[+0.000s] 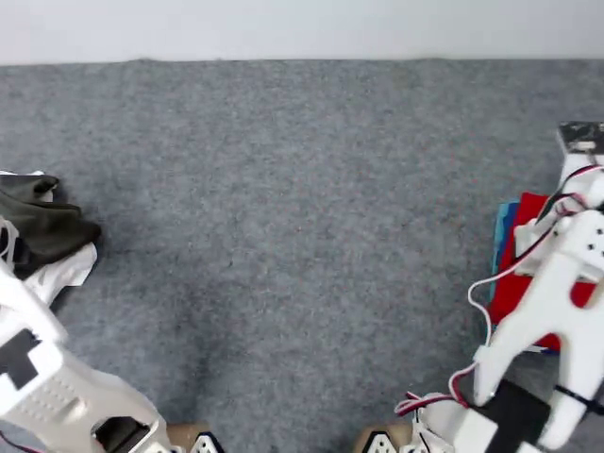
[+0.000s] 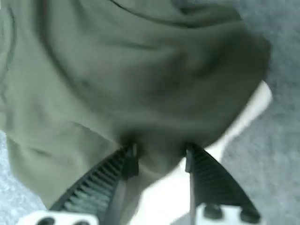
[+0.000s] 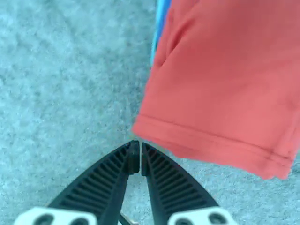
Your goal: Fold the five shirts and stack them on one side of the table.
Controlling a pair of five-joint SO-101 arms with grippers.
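Note:
A crumpled olive shirt [image 1: 42, 226] lies on a white shirt [image 1: 71, 269] at the table's left edge. In the left wrist view my left gripper [image 2: 159, 157] is open, its tips pressed into the olive shirt [image 2: 140, 79], with olive fabric bunched between them and the white shirt [image 2: 246, 117] showing underneath. At the right edge a folded red shirt [image 1: 514, 288] tops a stack with blue shirts [image 1: 503, 226] below. My right gripper [image 3: 137, 157] is shut on nothing, its tips just off the hemmed edge of the red shirt [image 3: 225, 79], at the shirt's near left corner.
The grey felt table [image 1: 302, 208] stretches between the two piles. The left arm [image 1: 47, 377] rises from the near left corner and the right arm [image 1: 547, 302] covers part of the stack. A pale wall borders the far edge.

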